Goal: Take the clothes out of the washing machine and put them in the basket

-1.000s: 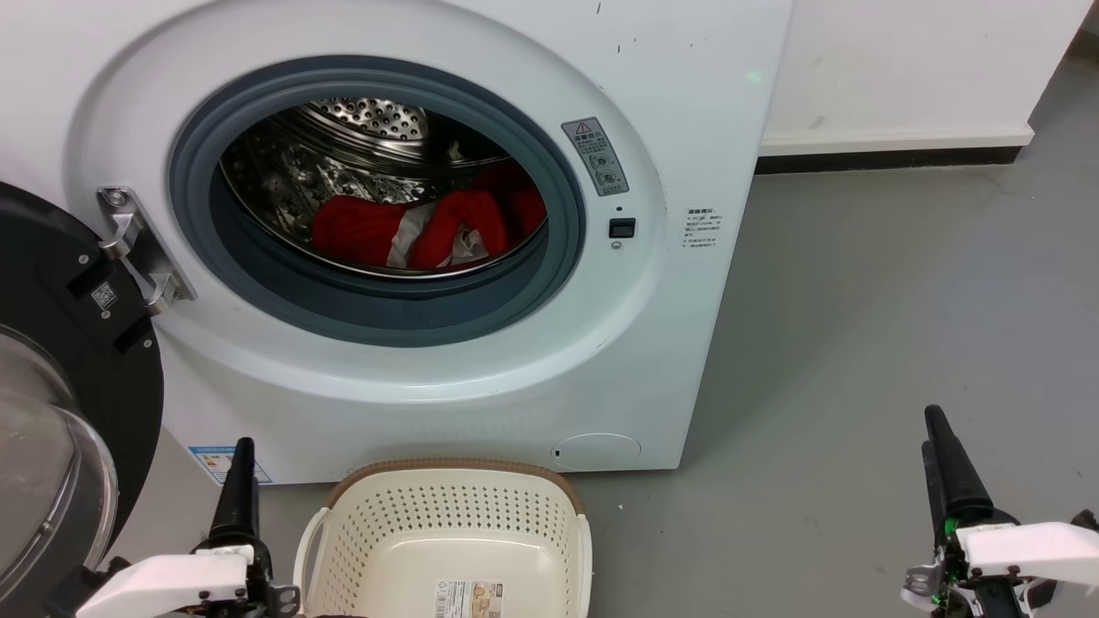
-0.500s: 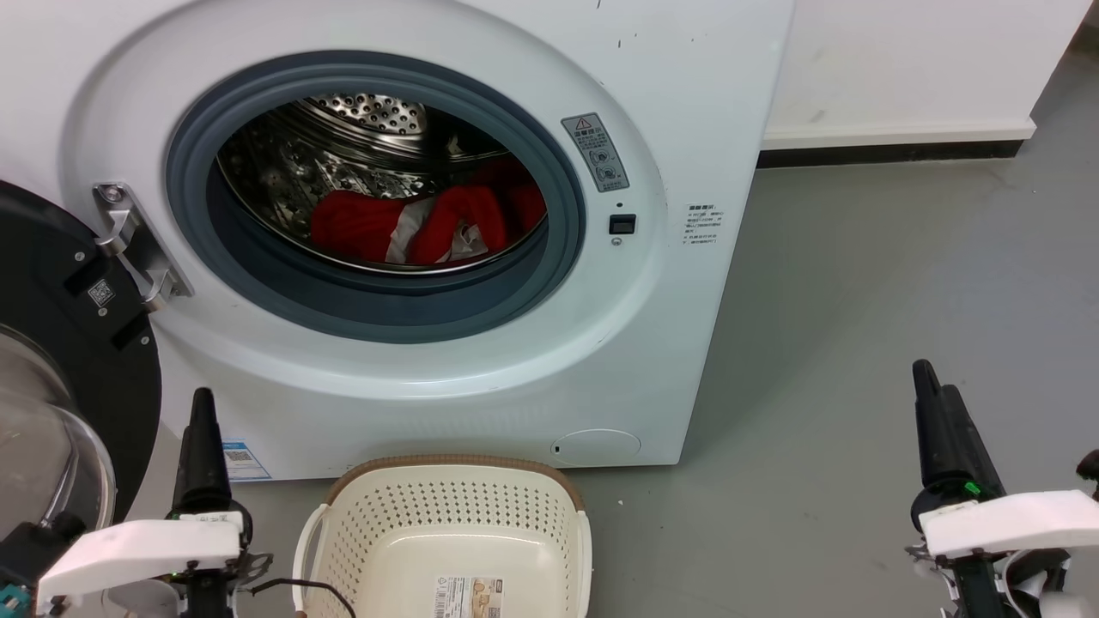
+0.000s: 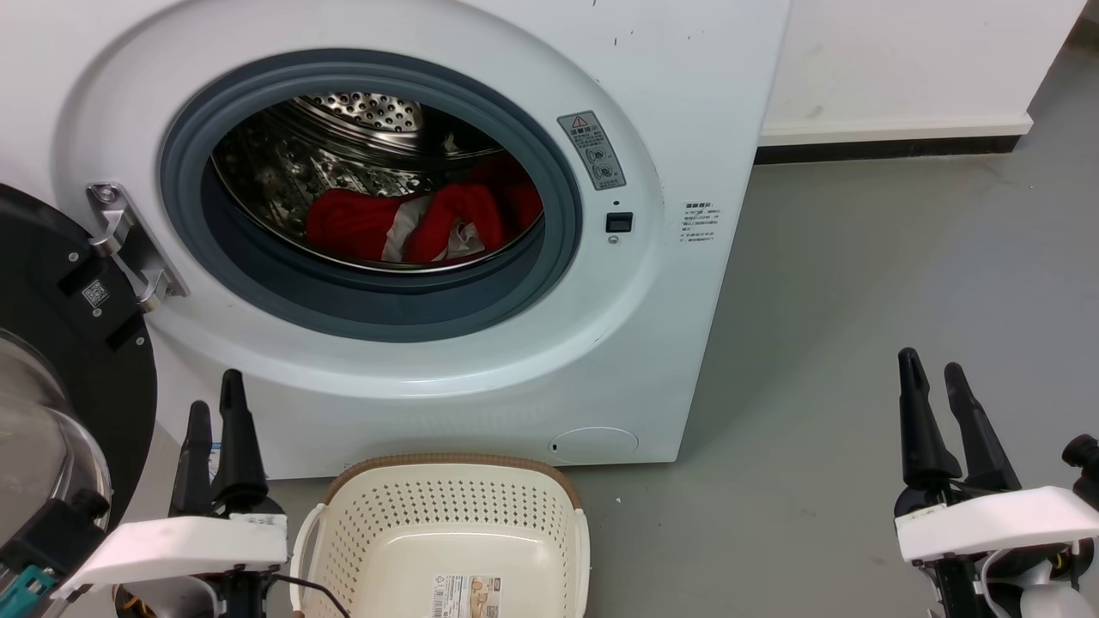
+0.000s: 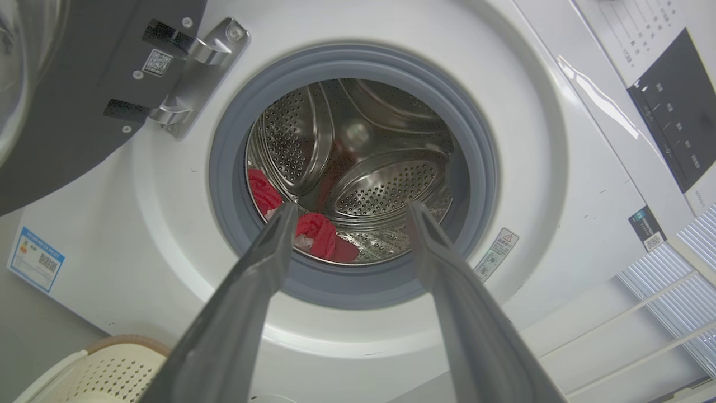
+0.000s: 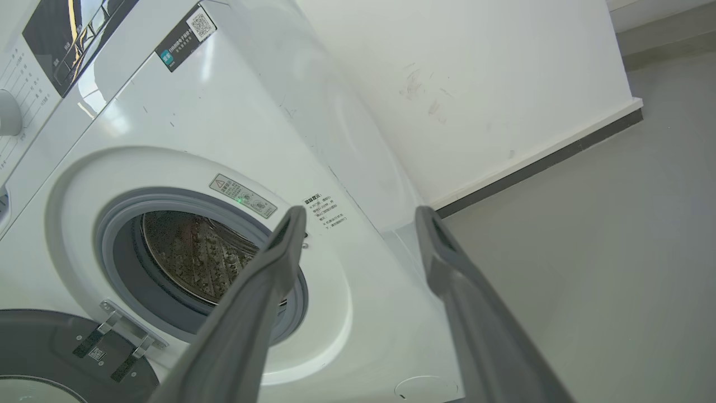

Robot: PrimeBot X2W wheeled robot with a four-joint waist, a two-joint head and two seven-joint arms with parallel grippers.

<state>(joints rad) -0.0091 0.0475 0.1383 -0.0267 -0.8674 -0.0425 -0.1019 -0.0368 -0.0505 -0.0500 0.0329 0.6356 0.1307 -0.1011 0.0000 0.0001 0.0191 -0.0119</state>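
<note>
Red-and-white clothes [image 3: 356,225] lay inside the washing machine [image 3: 652,343] drum [image 3: 343,163], ahead of and above the left tool [image 3: 215,399], which stood parted and empty, right tool [image 3: 929,365] likewise spread and empty, basket [image 3: 455,463] on the floor [image 3: 859,257] just beside the left tool.

The right pincer [image 5: 361,215] rises from the bottom edge with its two dark fingers spread apart. Behind them the white washing machine [image 5: 184,129] fills the left of the frame, its steel drum [image 5: 190,252] dim, perhaps shadowed. The black-rimmed door [image 5: 50,347] sits at lower left and the grey floor [image 5: 604,235] at right.
</note>
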